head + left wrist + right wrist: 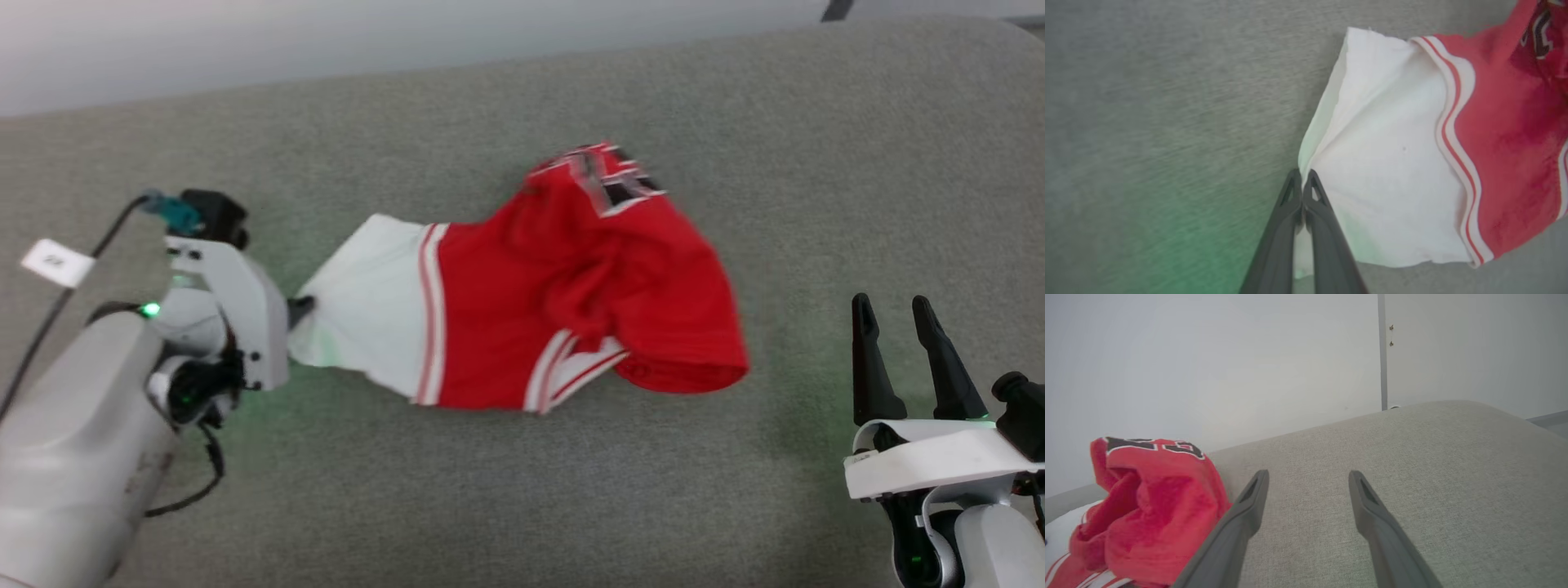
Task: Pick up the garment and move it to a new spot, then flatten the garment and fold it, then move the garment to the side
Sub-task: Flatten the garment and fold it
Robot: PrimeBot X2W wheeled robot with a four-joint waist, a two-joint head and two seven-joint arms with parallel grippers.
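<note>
The garment lies crumpled on the grey cushioned surface, red body bunched up and black lettering showing at its far edge. Its white sleeve stretches left to a point at my left gripper. In the left wrist view, the left gripper is shut with its fingers pinched on the edge of the white sleeve, and white cloth shows between them. My right gripper stands open at the lower right, apart from the garment. In the right wrist view, the right gripper has the red heap to its left.
The grey surface's far edge meets a pale wall. A black cable with a white tag trails beside my left arm. Open grey fabric lies in front of and to the right of the garment.
</note>
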